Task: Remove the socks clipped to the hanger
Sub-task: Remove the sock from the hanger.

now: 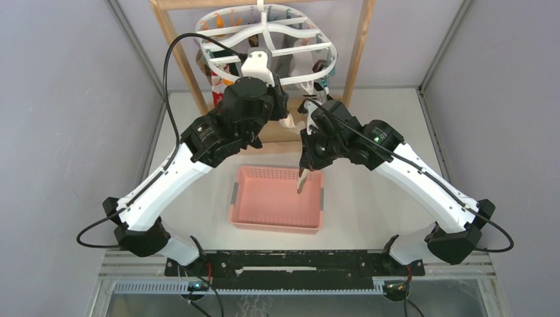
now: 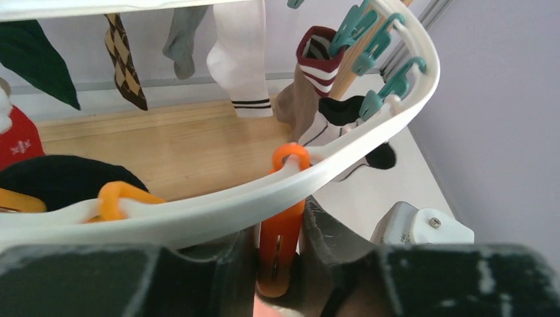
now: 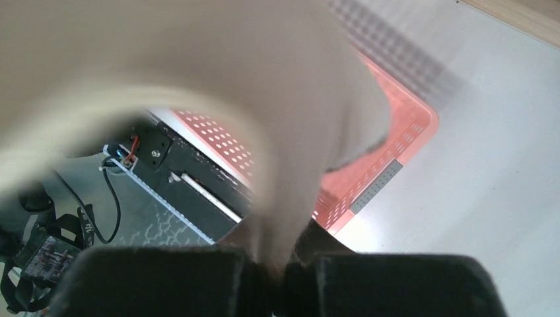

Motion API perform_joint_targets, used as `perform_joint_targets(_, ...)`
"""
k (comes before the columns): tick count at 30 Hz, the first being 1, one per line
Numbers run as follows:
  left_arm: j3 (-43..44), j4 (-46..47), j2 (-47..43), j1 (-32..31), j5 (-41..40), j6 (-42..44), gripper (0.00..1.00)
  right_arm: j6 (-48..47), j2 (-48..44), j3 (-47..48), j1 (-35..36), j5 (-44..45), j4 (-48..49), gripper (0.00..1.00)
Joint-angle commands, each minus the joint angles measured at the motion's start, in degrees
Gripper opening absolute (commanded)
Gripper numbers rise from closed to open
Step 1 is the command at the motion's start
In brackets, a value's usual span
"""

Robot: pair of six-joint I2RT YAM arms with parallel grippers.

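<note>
Beige sock [image 3: 264,86], blurred against the lens, is pinched between the fingers of my right gripper [image 3: 284,271] and hangs over the pink basket [image 3: 403,132] on the table [image 1: 370,198]. My left gripper [image 2: 280,264] is closed on an orange clip [image 2: 277,241] that dangles from the near rim of the white hanger [image 2: 218,208]. Other socks are clipped beyond it: a white black-striped sock [image 2: 241,59], a brown argyle sock [image 2: 125,59], a grey sock [image 2: 181,39] and a red patterned sock [image 2: 16,139]. The hanger hangs inside a wooden frame [image 1: 360,46].

Hanger [image 2: 198,212] rim, hanging socks [image 2: 243,56] crowd above; basket [image 1: 245,174] mouth open.
</note>
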Motion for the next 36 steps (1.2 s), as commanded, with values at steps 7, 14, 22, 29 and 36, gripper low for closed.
perform_joint_targets(7, 1.11, 1.51, -2.00, 1.64, 0.21, -1.07, 0.17, -0.39, -0.92, -1.69, 0.55, 0.05, 1.75, 0.00)
perform_joint_targets(14, 0.09, 1.18, -3.12, 1.82, 0.04, -0.94, 0.76, -0.31, -1.80, -2.20, 0.44, -0.30, 2.24, 0.00)
perform_joint_targets(22, -2.01, -1.03, -6.86, 1.85, 2.67, -1.54, 0.91, 0.70, -2.62, -2.79, -2.64, -7.58, 4.83, 0.00)
perform_joint_targets(29, -5.28, -4.54, -13.73, 1.85, 6.74, -3.69, 0.94, 4.29, -3.36, -5.93, -9.31, -20.63, 9.63, 0.00)
perform_joint_targets(36, -9.24, -6.48, -19.36, 1.70, 12.64, -6.22, 0.94, 8.23, -4.09, -9.21, -12.41, -26.98, 13.81, 0.00)
